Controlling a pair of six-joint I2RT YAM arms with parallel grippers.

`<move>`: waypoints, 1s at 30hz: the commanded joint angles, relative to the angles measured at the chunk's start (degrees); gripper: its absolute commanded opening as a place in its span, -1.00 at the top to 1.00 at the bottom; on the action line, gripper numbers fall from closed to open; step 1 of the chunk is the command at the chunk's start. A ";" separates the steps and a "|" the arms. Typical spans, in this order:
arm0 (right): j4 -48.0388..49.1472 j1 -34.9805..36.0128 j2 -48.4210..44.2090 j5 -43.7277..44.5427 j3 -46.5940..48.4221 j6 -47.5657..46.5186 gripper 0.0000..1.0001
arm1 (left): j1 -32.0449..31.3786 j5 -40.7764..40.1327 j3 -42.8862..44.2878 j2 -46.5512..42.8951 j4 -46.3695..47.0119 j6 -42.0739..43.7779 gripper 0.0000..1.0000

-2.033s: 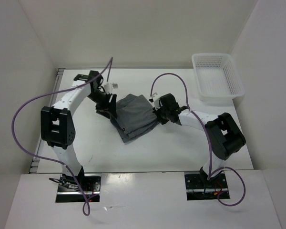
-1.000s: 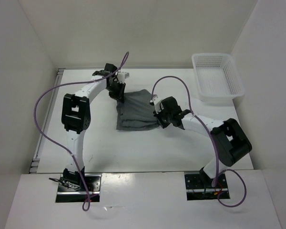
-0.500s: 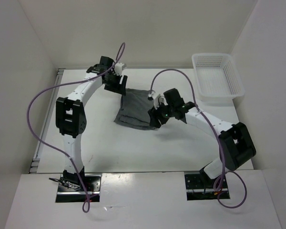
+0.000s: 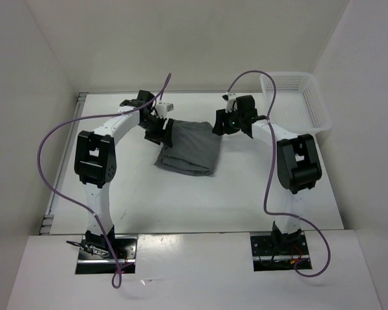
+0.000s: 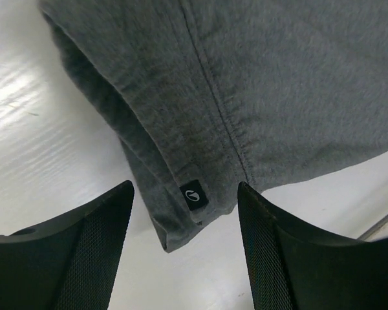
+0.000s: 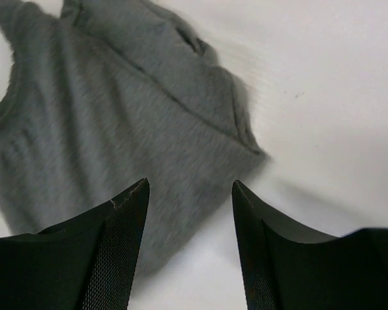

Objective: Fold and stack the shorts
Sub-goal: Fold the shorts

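As viewed from overhead, noted white table [image 4: 136,194] filling mid-frame. Found shorts [image 4: 191,147] folded flat at upper centre of it, white mesh basket [image 4: 294,103] upper right, well apart. Logged left gripper [image 5: 184,188] spread wide over shorts' corner, gripping nothing; right gripper [image 6: 189,186] likewise parted, apparently clear of cloth (view blurred). Spotted tiny dark tag [image 5: 194,196] at hem, between left jaws.

This looks like a robotics lab test cell: a bare white table [image 4: 181,200] boxed in by plain white panels [image 4: 194,45] beyond and either side of it, purple cables [image 4: 40,158] trailing from the bolted-down left arm [image 4: 94,158] and right arm [image 4: 297,161], and a white mesh basket [image 4: 291,75] just to the right gripper's right.
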 commanded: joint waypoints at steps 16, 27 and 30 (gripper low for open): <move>2.27 3.54 20.42 4.47 20.42 -0.06 -0.19 | -1.29 9.76 -2.66 1.78 -3.58 0.25 -0.34; 1.73 4.07 20.42 5.87 18.23 0.46 0.54 | -1.82 10.99 -0.38 4.16 -6.39 0.25 0.81; 1.73 4.07 20.42 7.89 18.23 1.95 0.90 | -1.29 10.99 1.29 3.54 -9.80 0.25 1.00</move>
